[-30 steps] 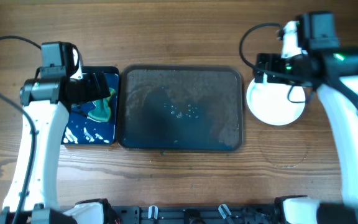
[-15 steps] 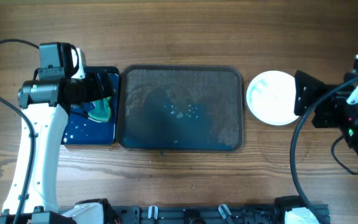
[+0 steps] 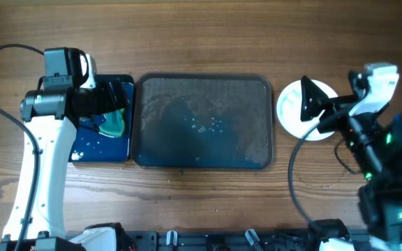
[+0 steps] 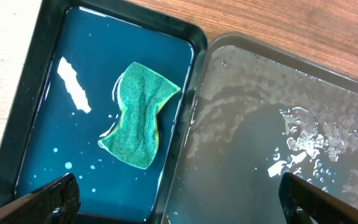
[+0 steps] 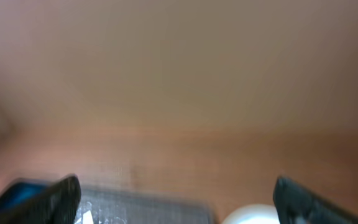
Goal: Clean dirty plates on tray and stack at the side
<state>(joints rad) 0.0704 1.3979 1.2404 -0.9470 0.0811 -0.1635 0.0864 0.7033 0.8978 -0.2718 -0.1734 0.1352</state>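
Picture was blurred | right gripper [image 5: 176, 200] stood wide apart | tray [image 5: 143, 210] and plate [image 5: 255, 216] lay at bottom edge

The large dark grey tray [image 3: 204, 150] is laid flat, its floor covered by a wet, bubbly film. A round white plate [image 3: 288, 111] is set just beside its right end, partly hidden.
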